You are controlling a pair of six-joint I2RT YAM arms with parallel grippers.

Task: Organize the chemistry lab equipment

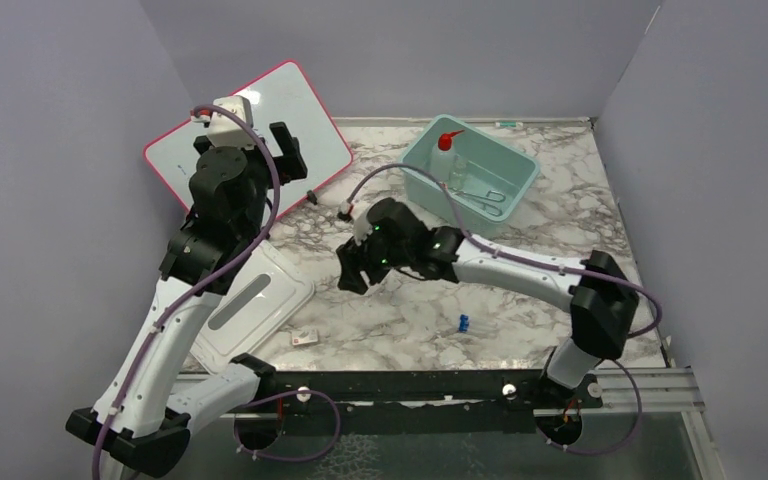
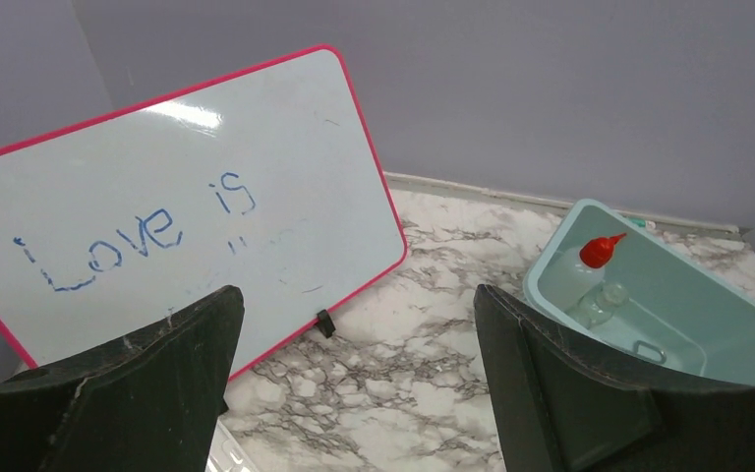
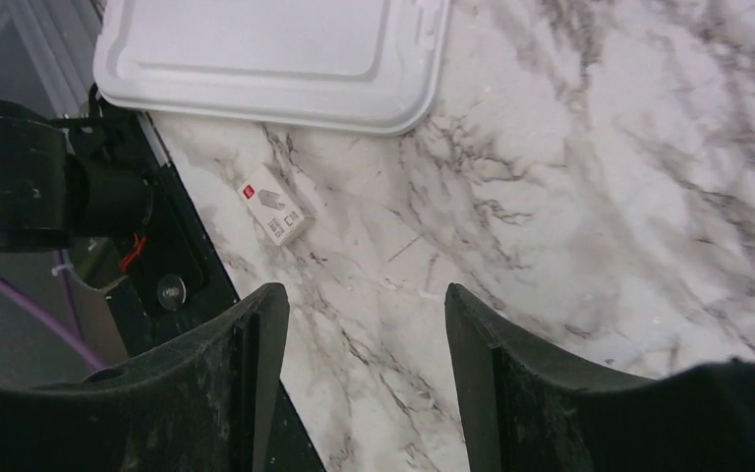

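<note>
Squeeze bottle (image 1: 447, 150) and forceps (image 1: 490, 198) inside teal bin (image 1: 520, 195); left fingers (image 2: 138, 393), right fingers (image 3: 206, 393) spread, empty.

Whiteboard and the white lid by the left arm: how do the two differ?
The whiteboard stands tilted up; the white lid lies flat on the table. The whiteboard has a pink frame; the lid is white with a grey strip in the middle. The whiteboard carries blue handwriting; the lid has none. Both are flat rectangles with rounded corners.
</note>
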